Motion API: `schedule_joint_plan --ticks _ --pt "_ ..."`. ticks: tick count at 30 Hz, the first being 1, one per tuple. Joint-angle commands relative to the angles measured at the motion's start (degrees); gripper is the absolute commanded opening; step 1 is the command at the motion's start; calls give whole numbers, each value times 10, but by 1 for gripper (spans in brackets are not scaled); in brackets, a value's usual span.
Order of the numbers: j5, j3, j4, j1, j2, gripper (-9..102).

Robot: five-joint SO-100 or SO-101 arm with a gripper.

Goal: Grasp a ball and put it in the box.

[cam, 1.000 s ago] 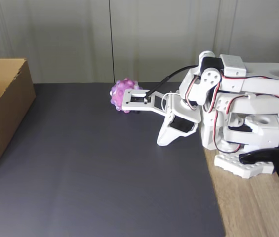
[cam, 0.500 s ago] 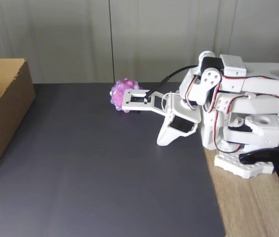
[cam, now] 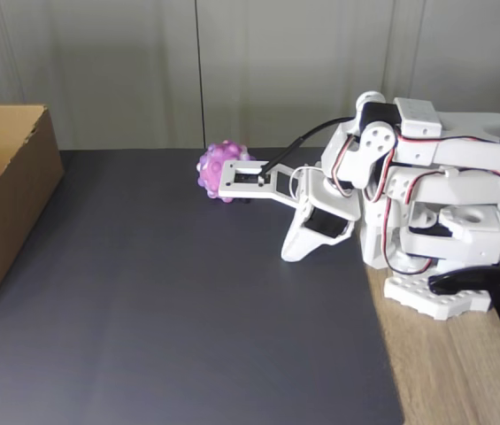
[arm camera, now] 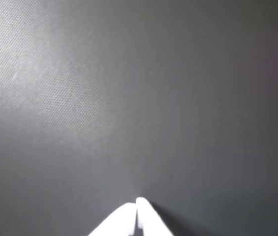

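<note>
Nothing has budged since the earlier frames, as far as I can see: the white arm (cam: 426,195) sits folded low at the right of the fixed view, on the wooden table edge (cam: 462,372), in the same pose as a second ago. The gripper (cam: 296,250) points almost level over the dark grey mat (cam: 188,336), and in the wrist view its two white fingertips (arm camera: 138,216) are pressed together with no gap, holding nothing, just above the mat. The bumpy pink-purple ball (cam: 221,170) is still at the far edge of the mat near the wall, partly hidden behind a white bracket of the arm, well apart from the gripper's tip. The cardboard box (cam: 6,204) stands open at the left edge, far from the ball.
</note>
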Motion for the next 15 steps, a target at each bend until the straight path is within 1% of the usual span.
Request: schedule_joint_plan --ticks 1,8,15 --pt "-2 0 9 -1 -4 0" --pt "0 0 11 42 -4 0" --pt "-2 0 11 43 -5 0"
